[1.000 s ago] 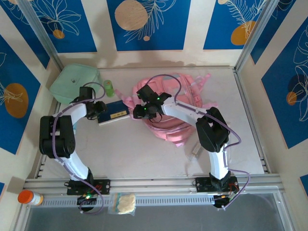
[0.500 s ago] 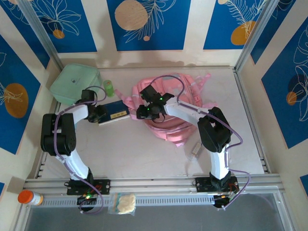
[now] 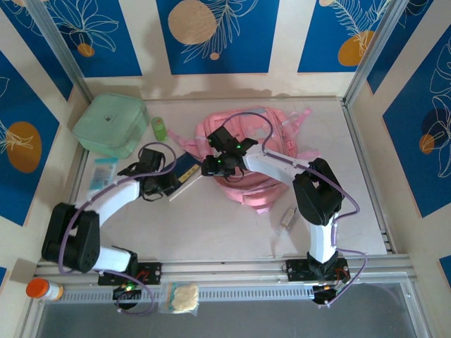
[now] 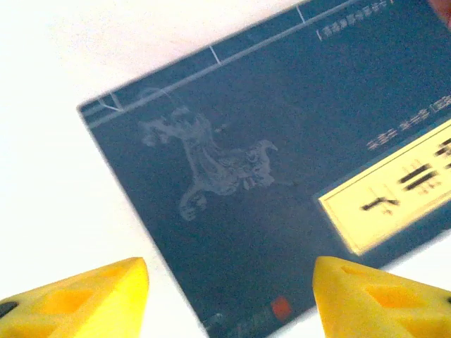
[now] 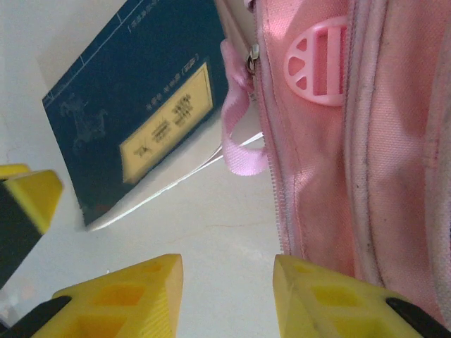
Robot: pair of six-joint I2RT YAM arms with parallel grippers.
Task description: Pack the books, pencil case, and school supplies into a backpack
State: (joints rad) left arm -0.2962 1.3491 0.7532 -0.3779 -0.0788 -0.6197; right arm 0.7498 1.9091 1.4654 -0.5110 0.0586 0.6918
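Thin dark navy book (image 4: 268,162) lies unpacked beside soft pink fabric backpack (image 5: 331,141); left end effector (image 4: 229,282) and right end effector (image 5: 225,282) wide, empty.

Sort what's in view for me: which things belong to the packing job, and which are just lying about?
For the job: pink backpack; navy book beside it.

Lying about: mint-green box; green bottle; orange-capped bottle at the near left corner; clear bag on the front rail; small clear-grey piece near the right arm.
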